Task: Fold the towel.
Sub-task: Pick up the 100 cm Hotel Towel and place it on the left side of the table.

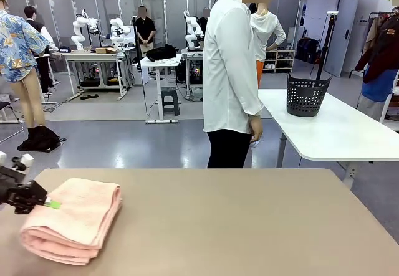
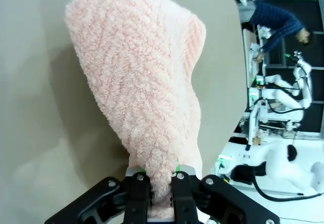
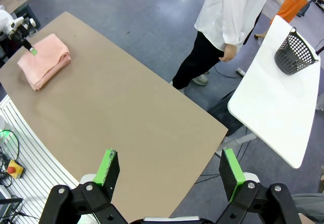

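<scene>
Black mesh basket [image 1: 305,95] sits well apart from the left end effector [image 1: 45,202], which's got the pink towel [image 1: 78,217] pinched; right end effector [image 3: 167,176] is spread wide.

A: Where's the left arm?
B: At the left edge of the front view, with its black left gripper [image 1: 52,204] pointing right and slightly down. The right wrist view has it at upper left, slanting down to the right.
A: And its fingers?
B: Drawn in at the bottom of the left wrist view, pinching the towel [image 2: 136,62] between them.
A: What about the right gripper [image 3: 169,155]?
B: Wide open, nothing between the fingers. They rise from the bottom of the right wrist view, one left, one right, green pads [image 3: 233,168] facing each other.
</scene>
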